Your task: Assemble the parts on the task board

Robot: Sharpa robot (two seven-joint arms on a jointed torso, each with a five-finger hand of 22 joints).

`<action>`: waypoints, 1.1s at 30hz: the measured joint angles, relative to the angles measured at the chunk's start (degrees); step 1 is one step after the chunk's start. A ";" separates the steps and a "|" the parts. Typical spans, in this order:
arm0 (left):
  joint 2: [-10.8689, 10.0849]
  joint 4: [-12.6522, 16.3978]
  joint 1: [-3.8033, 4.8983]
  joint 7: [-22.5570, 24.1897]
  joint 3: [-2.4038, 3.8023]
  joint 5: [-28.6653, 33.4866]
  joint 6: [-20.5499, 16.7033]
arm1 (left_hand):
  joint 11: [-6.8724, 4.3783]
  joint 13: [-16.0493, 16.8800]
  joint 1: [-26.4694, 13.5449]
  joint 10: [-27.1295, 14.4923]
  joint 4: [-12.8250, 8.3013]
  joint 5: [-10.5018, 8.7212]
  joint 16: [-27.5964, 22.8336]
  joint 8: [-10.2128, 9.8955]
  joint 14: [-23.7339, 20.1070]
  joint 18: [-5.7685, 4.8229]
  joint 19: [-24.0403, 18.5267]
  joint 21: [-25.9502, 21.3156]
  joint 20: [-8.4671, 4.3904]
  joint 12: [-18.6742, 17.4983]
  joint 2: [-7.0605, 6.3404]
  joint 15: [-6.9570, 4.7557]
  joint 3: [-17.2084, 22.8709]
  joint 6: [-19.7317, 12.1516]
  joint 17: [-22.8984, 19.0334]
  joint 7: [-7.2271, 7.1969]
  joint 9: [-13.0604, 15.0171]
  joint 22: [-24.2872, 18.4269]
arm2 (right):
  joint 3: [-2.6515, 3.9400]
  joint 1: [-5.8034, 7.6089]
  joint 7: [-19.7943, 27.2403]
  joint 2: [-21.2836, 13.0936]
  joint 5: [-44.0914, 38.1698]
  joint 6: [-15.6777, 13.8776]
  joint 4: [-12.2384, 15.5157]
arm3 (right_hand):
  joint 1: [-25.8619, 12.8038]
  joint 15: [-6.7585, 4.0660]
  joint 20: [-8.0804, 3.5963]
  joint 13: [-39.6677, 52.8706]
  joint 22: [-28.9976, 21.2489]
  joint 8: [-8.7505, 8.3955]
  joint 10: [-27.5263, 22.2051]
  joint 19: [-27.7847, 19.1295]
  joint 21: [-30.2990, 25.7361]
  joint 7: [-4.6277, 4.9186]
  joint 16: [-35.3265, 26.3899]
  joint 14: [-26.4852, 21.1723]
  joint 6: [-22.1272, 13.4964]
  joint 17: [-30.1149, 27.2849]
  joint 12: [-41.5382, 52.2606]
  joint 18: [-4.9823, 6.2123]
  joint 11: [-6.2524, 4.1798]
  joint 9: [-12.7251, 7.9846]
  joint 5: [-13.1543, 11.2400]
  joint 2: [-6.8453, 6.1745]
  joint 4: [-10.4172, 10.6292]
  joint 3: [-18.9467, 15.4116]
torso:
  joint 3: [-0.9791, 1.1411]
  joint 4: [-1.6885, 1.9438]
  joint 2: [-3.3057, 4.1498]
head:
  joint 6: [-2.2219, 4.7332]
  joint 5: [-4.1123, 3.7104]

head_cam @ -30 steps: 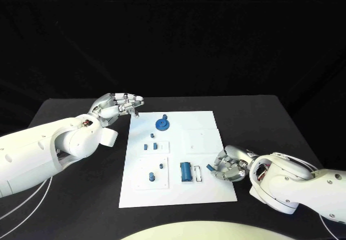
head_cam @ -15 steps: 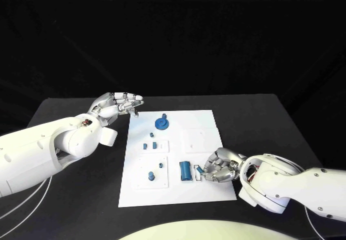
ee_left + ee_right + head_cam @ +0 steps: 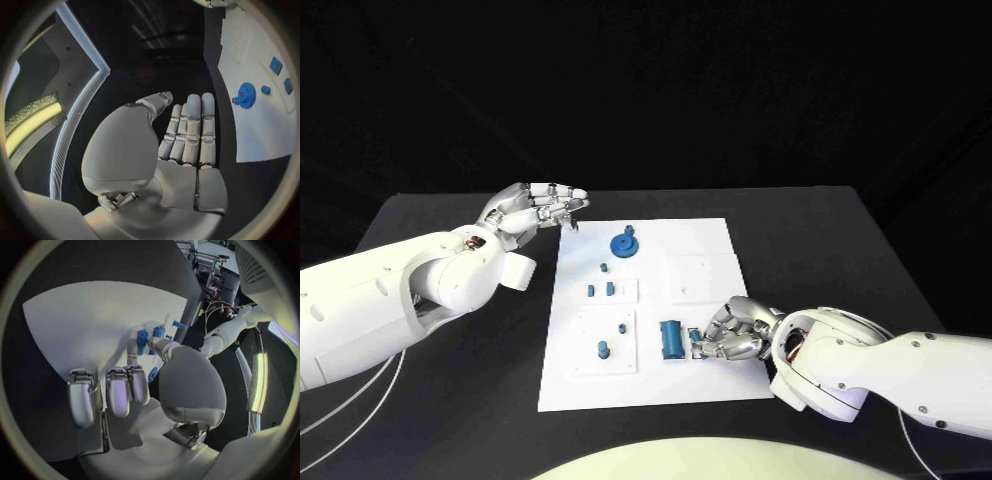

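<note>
Right hand (image 3: 737, 334): we see its fingers pinching a small blue part (image 3: 698, 341) beside the blue cylinder (image 3: 672, 341) on the task board (image 3: 704, 240).
Left hand (image 3: 535, 208): we see it empty, fingers curled in, over the table (image 3: 444, 230).

Free room and obstacles. The far right part of the task board (image 3: 697, 250) lies bare and open from above. Its left half is crowded: a blue gear (image 3: 627, 245) stands near the far edge, with small blue parts (image 3: 603, 292) in a column nearer. The right hand (image 3: 737, 333) blocks the near right edge beside the blue cylinder (image 3: 672, 341). The left hand (image 3: 538, 207) hangs over the far left corner. The tabletop (image 3: 819, 240) beyond is bare.
</note>
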 measured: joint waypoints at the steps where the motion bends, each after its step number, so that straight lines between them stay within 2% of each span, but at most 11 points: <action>1: -0.01 0.00 0.00 -0.01 0.00 0.00 0.02 | 0.00 0.00 0.00 0.00 0.00 0.00 0.00 0.00 0.00 0.00 0.00 0.00 0.00 0.00 0.00 0.00 0.00 0.00 0.00 0.00 0.00 0.00 | 0.00 -0.01 -0.05 0.06 -0.03 0.00 -0.09 | -0.28 0.00 0.00 0.00 0.00 -0.18 0.00 0.00 0.00 -0.03 0.00 0.00 0.03 0.00 0.00 0.00 0.00 -0.02 0.00 0.02 0.23 -0.23 | 0.00 0.01 0.00 | -0.03 0.01; 3: -0.03 0.00 0.00 -0.04 0.00 0.00 0.07 | 0.00 0.00 0.00 0.00 0.00 0.00 0.00 0.00 0.00 0.00 0.00 0.00 0.00 0.00 0.00 0.00 0.00 0.00 0.00 0.00 0.00 0.00 | 0.00 -0.03 -0.16 0.17 -0.14 0.00 -0.27 | -0.50 0.00 0.00 0.00 0.00 -0.18 0.00 0.00 0.00 -0.05 0.00 0.00 0.05 0.00 0.00 0.00 0.00 -0.02 0.00 -0.19 0.46 -0.47 | 0.00 0.00 0.00 | -0.07 0.03; 5: -0.03 0.01 0.00 -0.07 0.00 0.00 0.10 | 0.00 0.00 0.00 0.00 0.00 0.00 0.00 0.00 0.00 0.00 0.00 0.00 0.00 0.00 0.00 0.00 0.00 0.00 0.00 0.00 0.00 0.00 | 0.00 -0.04 -0.26 0.25 -0.23 0.00 -0.42 | -1.26 0.00 0.00 0.00 0.00 -0.18 0.00 0.00 0.00 -0.05 0.00 0.00 0.05 0.00 0.00 0.00 0.00 -0.02 2.19 -0.35 0.61 -1.62 | 0.00 0.00 0.00 | -0.07 0.04; 7: -0.02 0.01 0.00 -0.09 0.00 0.00 0.15 | 0.00 0.00 0.00 0.00 0.00 0.00 0.00 0.00 0.00 0.00 0.00 0.00 0.00 0.00 0.00 0.00 0.00 0.00 0.00 0.00 0.00 0.00 | 0.00 -0.06 -0.35 0.38 -0.35 0.00 -0.54 | -1.26 0.00 0.00 0.00 0.00 -0.18 0.00 0.00 0.00 -0.05 0.00 0.00 0.05 0.00 0.00 0.00 0.00 -0.02 3.00 -0.35 0.70 -1.97 | 0.00 0.00 -0.01 | -0.09 0.05; 14: 0.07 -0.01 0.00 -0.15 0.00 0.00 0.28 | 0.00 0.00 0.00 0.00 0.00 0.00 0.00 0.00 0.00 0.00 0.00 0.00 0.00 0.00 0.00 0.00 0.00 0.00 0.00 0.00 0.00 0.00 | 0.01 -0.08 -0.56 0.81 -0.75 -0.05 -0.77 | -1.36 0.00 0.00 0.00 -0.01 -0.18 0.00 0.00 0.00 -0.05 0.00 0.00 0.05 -0.01 0.00 0.00 0.00 0.00 3.00 -0.39 0.95 -2.25 | 0.00 -0.01 -0.03 | -0.10 0.08; 20: 0.06 -0.05 0.00 -0.20 0.00 0.00 0.36 | 0.12 -0.06 0.00 -0.12 0.00 0.00 0.00 0.00 0.00 0.00 0.00 0.00 0.00 0.00 0.00 0.00 0.00 0.00 -0.02 0.00 0.00 0.00 | 0.00 -0.08 -0.63 1.03 -1.02 -0.16 -0.87 | -2.56 0.00 0.00 -0.01 -0.01 -0.25 0.00 0.00 0.00 -0.05 0.00 0.00 0.05 -0.01 0.00 0.00 0.00 -0.07 1.56 -0.40 1.52 -4.37 | 0.00 -0.02 -0.03 | -0.08 0.09; 22: 0.05 -0.06 0.00 -0.22 0.00 0.00 0.38 | 0.22 -0.07 0.00 -0.21 0.00 0.00 0.00 0.00 0.00 0.00 0.00 0.00 0.00 0.00 0.00 0.00 0.00 0.00 -0.05 0.00 0.00 0.00 | 0.00 -0.08 -0.63 1.11 -1.07 -0.16 -0.85 | -3.22 0.00 0.00 -0.01 -0.01 -0.43 0.00 0.00 0.00 0.12 0.00 0.00 0.22 -0.01 0.00 0.00 0.00 -0.17 1.55 -0.89 1.92 -5.83 | 0.00 -0.01 -0.03 | -0.09 0.11; 27: 0.03 -0.13 0.00 -0.31 0.00 0.00 0.43 | 0.22 -0.07 0.00 -0.21 0.00 0.00 0.00 0.00 0.00 0.00 0.00 0.00 0.00 0.00 0.00 0.00 0.00 0.00 -0.05 0.00 0.00 0.00 | -0.01 -0.10 -0.54 1.07 -1.15 -0.16 -0.66 | -4.13 0.00 0.00 -0.01 -0.01 -0.53 0.00 0.00 0.00 0.16 0.00 0.00 0.25 0.04 0.00 0.00 0.00 -0.22 1.21 -0.79 2.22 -7.76 | 0.00 -0.01 -0.03 | -0.21 0.19; 33: -0.02 -0.26 0.00 -0.42 0.00 -0.01 0.49 | 0.00 -0.07 0.00 -0.42 0.00 0.00 0.00 0.00 0.01 0.00 0.00 0.00 0.00 0.00 0.00 0.00 0.00 0.00 -0.04 0.00 -0.05 0.00 | 0.00 -0.10 -0.25 0.53 -1.23 -0.10 -0.43 | -4.12 0.00 0.00 -0.01 -0.02 -0.53 0.00 0.00 0.00 0.16 0.00 0.00 0.25 0.03 0.00 0.00 0.00 -0.23 1.21 -0.79 2.09 -8.00 | 0.00 -0.02 -0.03 | -0.26 0.26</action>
